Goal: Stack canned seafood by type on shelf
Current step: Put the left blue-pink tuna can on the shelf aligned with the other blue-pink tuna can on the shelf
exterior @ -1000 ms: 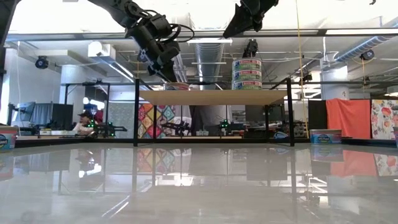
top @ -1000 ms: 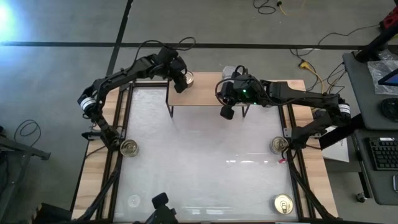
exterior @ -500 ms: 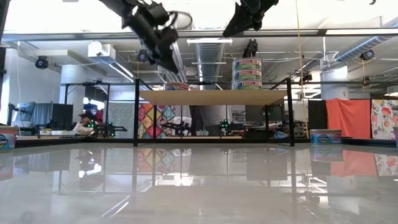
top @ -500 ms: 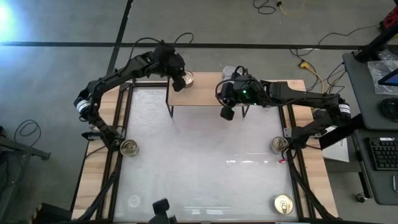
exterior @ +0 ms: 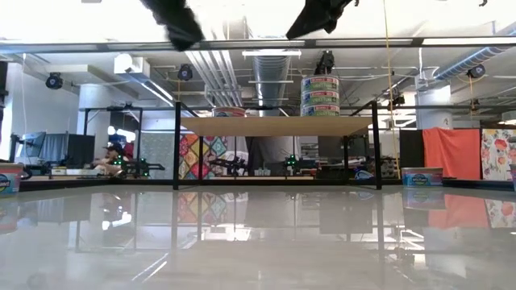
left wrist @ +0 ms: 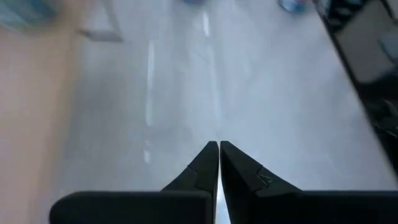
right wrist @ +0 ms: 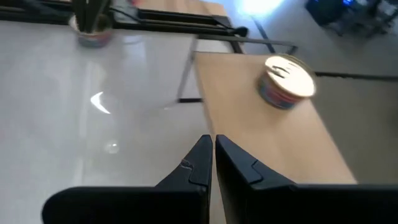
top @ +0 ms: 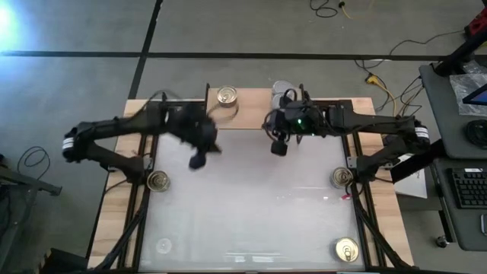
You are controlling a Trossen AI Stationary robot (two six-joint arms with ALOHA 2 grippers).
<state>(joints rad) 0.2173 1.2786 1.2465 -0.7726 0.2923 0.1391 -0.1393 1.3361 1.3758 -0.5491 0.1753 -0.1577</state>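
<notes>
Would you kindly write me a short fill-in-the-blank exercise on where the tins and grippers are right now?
1. The stack of silver-lidded round tins on the light wooden shelf is ___ tins high.
2. Only one gold-lidded tin sits on the ___.
3. The left gripper is ___.

Missing words: three; shelf; shut
</notes>
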